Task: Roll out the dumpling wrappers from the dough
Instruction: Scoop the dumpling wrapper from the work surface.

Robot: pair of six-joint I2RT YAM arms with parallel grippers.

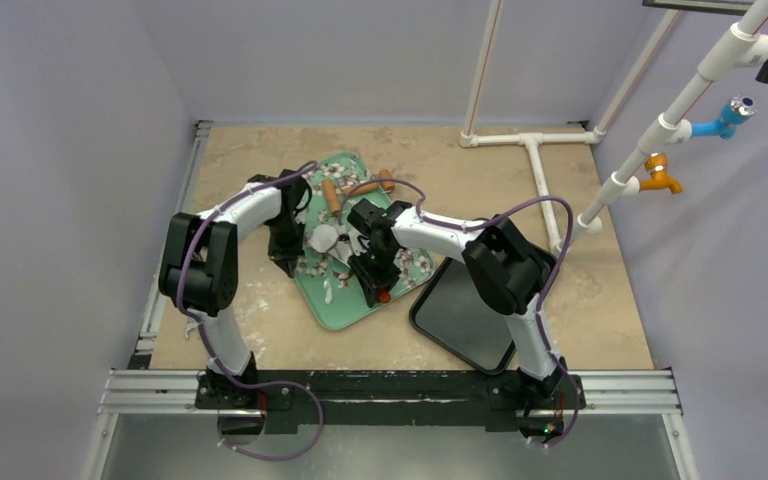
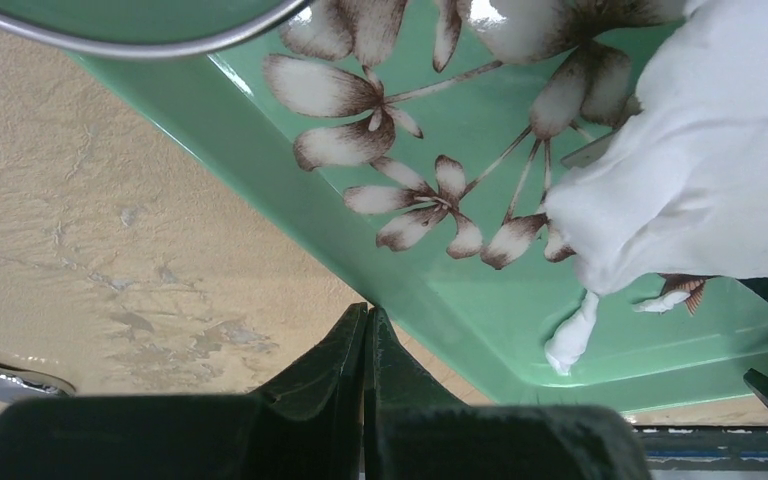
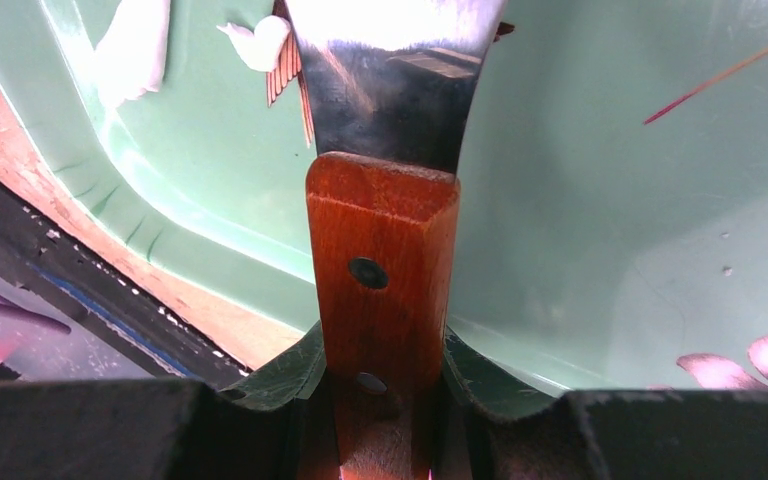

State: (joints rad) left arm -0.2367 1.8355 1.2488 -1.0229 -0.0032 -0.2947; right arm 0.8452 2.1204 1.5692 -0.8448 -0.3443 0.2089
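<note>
White dough (image 1: 322,238) lies crumpled on the green floral tray (image 1: 345,305). In the left wrist view the dough (image 2: 700,170) fills the upper right, with a small torn strip (image 2: 572,338) below it. My left gripper (image 2: 369,312) is shut and empty, tips over the table by the tray's left rim (image 2: 290,190). My right gripper (image 3: 385,345) is shut on the wooden handle (image 3: 382,240) of a metal scraper; its blade (image 3: 395,60) points across the tray towards the dough. From above, the right gripper (image 1: 375,275) sits just right of the dough. Dumpling wrappers are out of view.
A wooden rolling pin (image 1: 331,196) lies at the tray's far end. A green bowl with a metal rim rests at the tray's left edge. A black tray (image 1: 460,315) sits to the right. White pipes (image 1: 535,160) cross the far right. Dough scraps (image 3: 135,50) dot the green tray.
</note>
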